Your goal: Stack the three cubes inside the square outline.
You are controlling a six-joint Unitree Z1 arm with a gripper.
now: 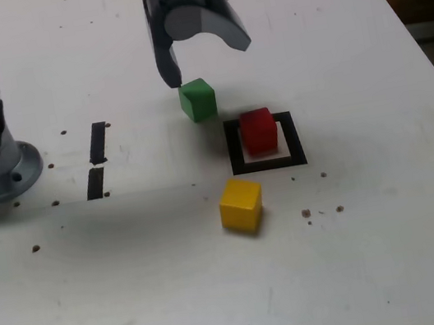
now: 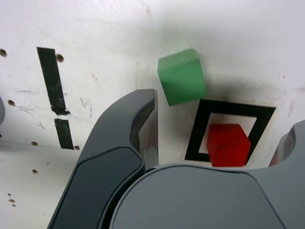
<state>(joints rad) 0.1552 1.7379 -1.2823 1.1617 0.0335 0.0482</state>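
On the white surface [image 1: 382,252] the yellow cube [image 1: 241,204] lay nearest, just outside the square outline [image 1: 268,162]. The red cube [image 1: 259,130] sat inside it. Beyond, the green cube [image 1: 198,99] rested beside the outline, beneath the gripper [image 1: 208,57], whose jaws stood wide and empty.

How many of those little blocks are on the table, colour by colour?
Red cube: 1
Green cube: 1
Yellow cube: 1
Total: 3
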